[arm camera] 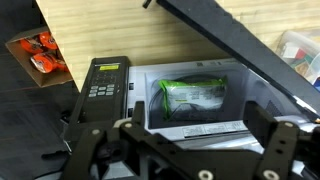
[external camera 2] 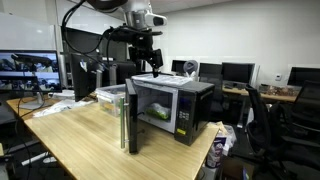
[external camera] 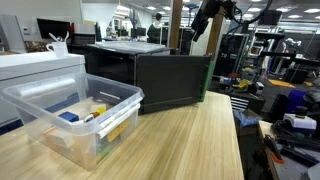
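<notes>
The hand (external camera 2: 148, 62) hangs just above the microwave (external camera 2: 176, 105), fingers spread wide and holding nothing. In the wrist view the bag (arm camera: 195, 97) lies inside the cavity, at 12 o'clock from the hand. The keypad (arm camera: 105, 78) is at the bag's 9 o'clock, and the door (arm camera: 240, 50) stands open at its 2 o'clock.

The bag looks like a soft, light, green plastic packet. It is probably crinkly and slippery and would crush under a hard pinch, so a gentle grip on its near edge or a bunched fold seems best. The door is stiff and hinged, and its free edge is the place to push. The microwave is heavy and unlikely to shift.

Count: 1 microwave, 1 door, 1 bag, 1 clear bin (external camera: 70, 115) on the tabletop (external camera: 190, 140), and a few orange packets in a box at 10 o'clock.
</notes>
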You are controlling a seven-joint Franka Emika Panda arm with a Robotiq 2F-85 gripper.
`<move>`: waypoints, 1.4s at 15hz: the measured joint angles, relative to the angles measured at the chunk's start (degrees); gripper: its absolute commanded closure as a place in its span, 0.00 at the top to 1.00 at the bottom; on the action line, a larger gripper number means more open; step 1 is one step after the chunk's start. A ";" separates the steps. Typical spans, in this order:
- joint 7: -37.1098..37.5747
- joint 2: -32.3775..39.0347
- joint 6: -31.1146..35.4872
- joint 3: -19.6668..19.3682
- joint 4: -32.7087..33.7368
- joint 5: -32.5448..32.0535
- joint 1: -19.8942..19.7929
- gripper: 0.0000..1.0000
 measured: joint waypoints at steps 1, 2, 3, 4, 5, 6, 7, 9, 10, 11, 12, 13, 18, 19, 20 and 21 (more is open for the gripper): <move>0.00 0.91 0.00 0.48 0.38 0.00 -0.17 1.00; 0.00 2.16 0.00 1.31 0.70 0.00 -0.52 1.00; 0.00 2.84 0.00 1.73 0.83 0.00 -0.71 1.00; 0.00 3.71 0.02 2.20 0.98 0.00 -0.87 1.00; 0.00 4.78 0.11 2.91 1.14 0.00 -1.18 1.00; 0.00 5.67 0.25 3.53 1.27 0.00 -1.48 1.00; 0.00 6.48 0.38 4.01 1.48 -0.01 -1.68 1.00; -0.01 8.12 0.57 5.14 2.12 -0.04 -2.37 1.00; -0.01 8.71 0.57 5.57 2.40 -0.06 -2.68 1.00; -0.01 9.22 0.58 6.05 2.61 -0.24 -3.05 1.00; -0.01 9.53 0.60 6.41 2.65 -0.66 -3.24 1.00; -0.01 9.75 0.60 6.87 2.64 -1.26 -3.47 1.00; -0.01 9.68 0.87 8.96 1.94 -6.30 -3.66 1.00; -0.01 9.55 1.06 9.35 1.60 -7.26 -3.65 1.00; -0.01 9.41 1.13 9.62 1.28 -7.97 -3.65 1.00; -0.01 9.13 1.34 9.89 0.74 -8.71 -3.65 1.00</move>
